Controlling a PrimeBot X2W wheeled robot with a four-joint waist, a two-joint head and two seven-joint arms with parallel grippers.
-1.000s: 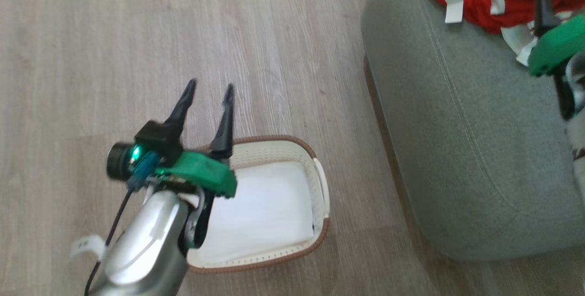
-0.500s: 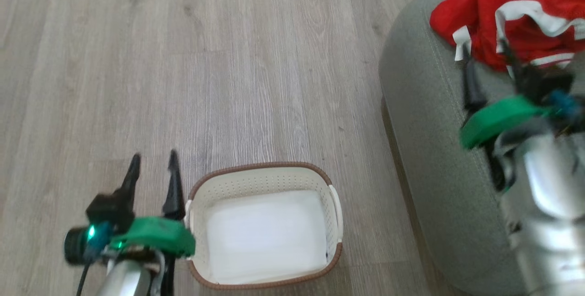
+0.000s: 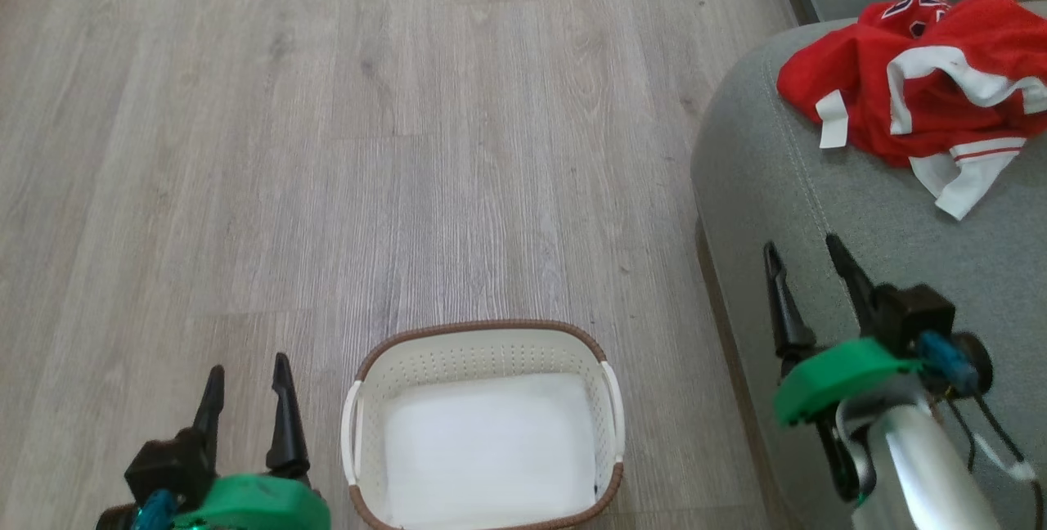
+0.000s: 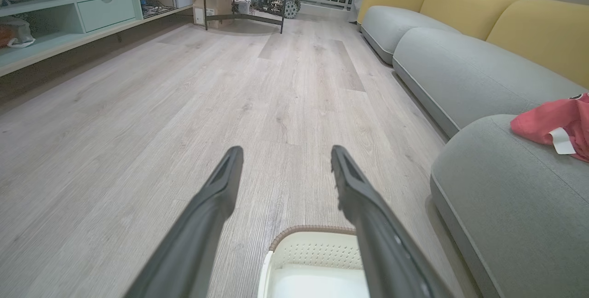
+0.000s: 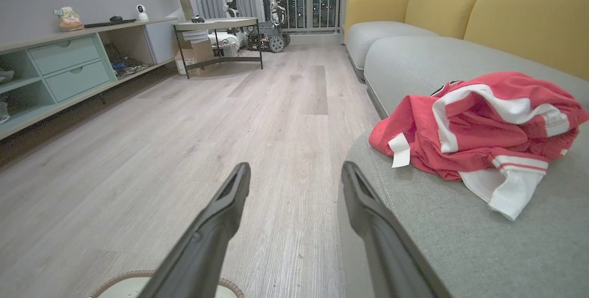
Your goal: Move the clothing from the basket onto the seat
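Note:
The red clothing [image 3: 916,96] with white trim lies crumpled in a heap on the grey-green seat [image 3: 785,186], at the upper right of the head view; it also shows as clothing [image 5: 478,128] on the seat [image 5: 460,233] and as clothing [image 4: 559,125] at the right edge. The white basket [image 3: 484,350] with a brown rim stands on the floor at bottom centre, with only its white bottom showing inside. My left gripper [image 3: 248,373] is open, left of the basket, holding nothing. Over the seat's front edge my right gripper [image 3: 806,252] stands open, short of the clothing, with nothing in it.
Pale wood floor [image 3: 327,145] spreads left and ahead. The sofa continues with grey cushions and yellow backrests [image 5: 506,13]. A mint shelf unit [image 5: 69,63] lines the left wall, and a small table [image 5: 216,36] with boxes stands far ahead.
The head camera has swung, shifting the whole picture. My right gripper has drawn back from the clothing, which stays on the seat. My left gripper has moved from above the basket to its left.

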